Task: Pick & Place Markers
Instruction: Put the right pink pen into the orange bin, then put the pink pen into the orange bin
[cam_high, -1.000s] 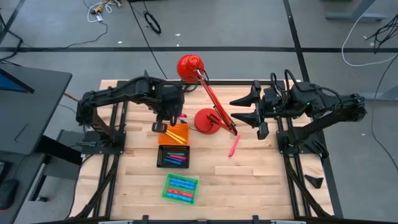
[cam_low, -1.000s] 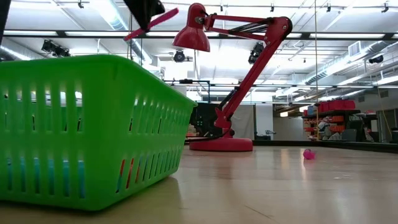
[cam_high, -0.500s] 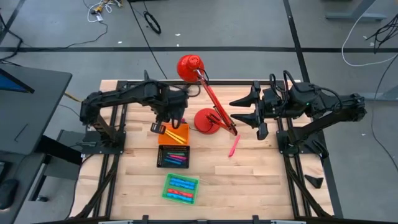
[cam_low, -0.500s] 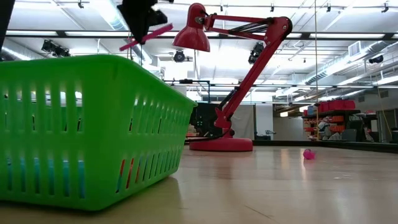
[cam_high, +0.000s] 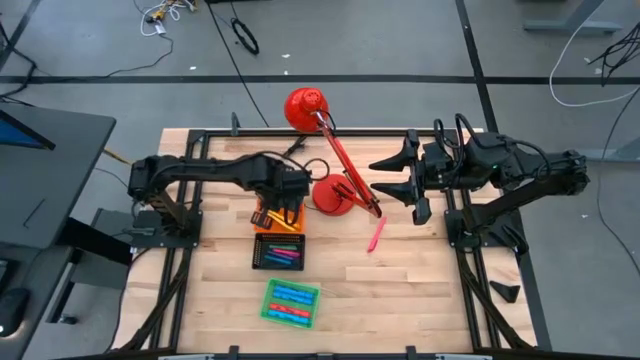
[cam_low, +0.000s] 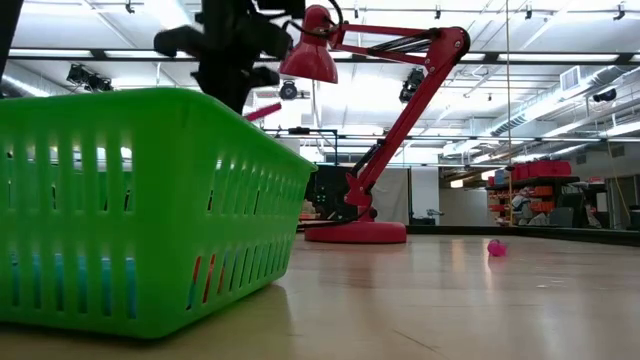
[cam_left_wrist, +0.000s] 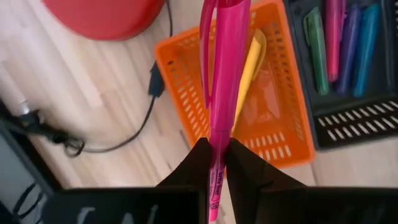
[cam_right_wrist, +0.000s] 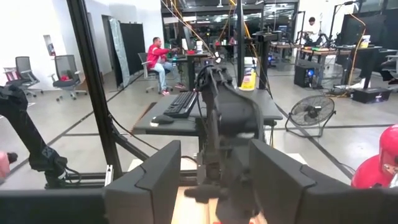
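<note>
My left gripper (cam_high: 283, 200) (cam_left_wrist: 214, 146) points down over the orange tray (cam_high: 283, 222) (cam_left_wrist: 273, 124), shut on a pink marker (cam_left_wrist: 221, 81). A yellow marker (cam_left_wrist: 250, 65) lies in that tray. The black tray (cam_high: 278, 252) beside it holds green, pink and blue markers (cam_left_wrist: 348, 43). The green tray (cam_high: 291, 303) (cam_low: 140, 210) holds more, blue and red. One pink marker (cam_high: 376, 235) lies loose on the table to the right of the trays. My right gripper (cam_high: 387, 175) (cam_right_wrist: 214, 180) waits open and level, high up at the right. My left gripper pinches the pink marker's barrel (cam_left_wrist: 213, 163) between its two fingers, toward the end away from the cap. The fingers come from above, pointing down. The marker is lifted clear, slanting above the orange tray; in the low view its free end (cam_low: 262, 112) shows just over the green tray's rim.
A red desk lamp stands with its base (cam_high: 333, 195) just right of the orange tray; its arm and head (cam_high: 305, 107) reach toward the far edge. Its dark cord (cam_left_wrist: 143, 118) trails beside the tray. People sit at desks in the room beyond (cam_right_wrist: 163, 56).
My left gripper has sunk toward the orange tray and drifted a little toward the near edge, rolling somewhat, still shut on the pink marker. The marker has come down with it, from well above the trays to just over the green tray's rim in the low view.
</note>
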